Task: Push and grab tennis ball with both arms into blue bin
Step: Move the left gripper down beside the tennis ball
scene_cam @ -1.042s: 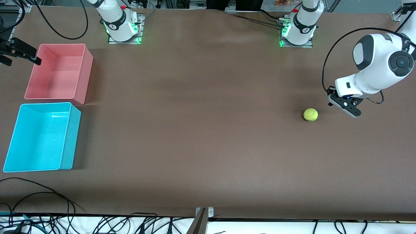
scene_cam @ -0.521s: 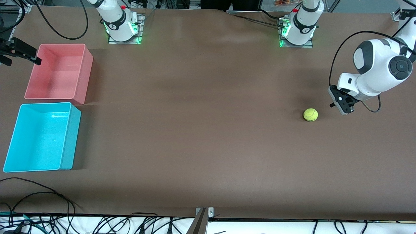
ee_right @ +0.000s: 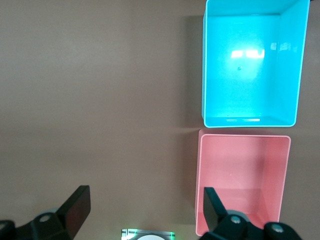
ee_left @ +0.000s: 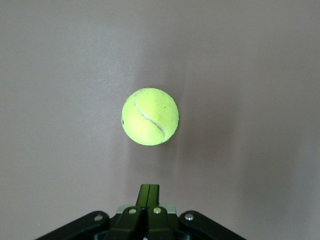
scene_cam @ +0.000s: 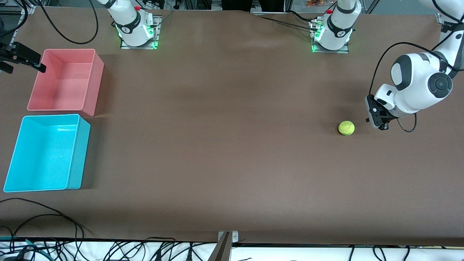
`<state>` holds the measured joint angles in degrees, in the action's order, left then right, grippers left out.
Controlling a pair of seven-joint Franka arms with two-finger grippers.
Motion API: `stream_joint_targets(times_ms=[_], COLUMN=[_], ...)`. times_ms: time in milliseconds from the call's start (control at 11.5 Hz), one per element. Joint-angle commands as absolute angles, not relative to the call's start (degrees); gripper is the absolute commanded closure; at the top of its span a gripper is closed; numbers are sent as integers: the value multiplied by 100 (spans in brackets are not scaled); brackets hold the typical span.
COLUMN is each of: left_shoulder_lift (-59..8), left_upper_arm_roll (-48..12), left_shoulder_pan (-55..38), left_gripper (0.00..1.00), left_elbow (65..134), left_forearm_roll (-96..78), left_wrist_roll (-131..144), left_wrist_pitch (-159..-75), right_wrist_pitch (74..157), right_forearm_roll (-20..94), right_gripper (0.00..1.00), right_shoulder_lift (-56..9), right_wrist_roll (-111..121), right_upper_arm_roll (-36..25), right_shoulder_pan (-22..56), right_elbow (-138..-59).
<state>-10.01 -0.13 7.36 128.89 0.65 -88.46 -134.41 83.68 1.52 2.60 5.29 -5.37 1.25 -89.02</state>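
Yellow-green felt: the tennis ball sits on the brown table toward my left arm's end, resting free with nothing touching it. Its curved white seam and a small dark mark show in my left wrist view.

Left pincer: fingers pressed together, gripping nothing. It hangs low at the ball's 3 o'clock in the front view, just beside it, with a narrow strip of bare table between the two. In the left wrist view the closed fingertips point straight at the ball, which lies dead ahead at 12 o'clock. Left arm is bent sharply at the table's end, black cable looped past the wrist.

Right pincer: fingers spread wide, holding nothing. It is up in the air, and only its two dark fingers show at the edge of the right wrist view. I can make it out at the left edge of the front view. Right arm waits.

Blue bin stands at the right arm's end of the table, well apart from the ball, open side up, nothing in it. Pink bin stands just beside it, farther from the front camera, a thin gap between their walls; the right wrist view shows both from above.
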Motion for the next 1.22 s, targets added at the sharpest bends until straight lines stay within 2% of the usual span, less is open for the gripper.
stream_joint_targets(times_ms=[0,608,1128], left_shoulder_lift=[-1291,-1968,-2223], left_upper_arm_roll=[87,105,97], left_shoulder_pan=[765,747,677], left_gripper=[100,100,100], left_elbow=[12859,12797,12648], left_forearm_roll=[44,-35,-44], left_wrist_roll=[-9281,-9422,-9422], left_wrist_pitch=[-13597,-14316,-14344], right_wrist_pitch=[8253,8253,8253], right_forearm_roll=[255,255,255], right_gripper=[0,0,0], right_shoulder_lift=[272,272,272], right_wrist_roll=[615,615,606], right_upper_arm_roll=[-554,-554,-554], right_shoulder_pan=[105,105,105], right_elbow=[-8807,-8807,-8807])
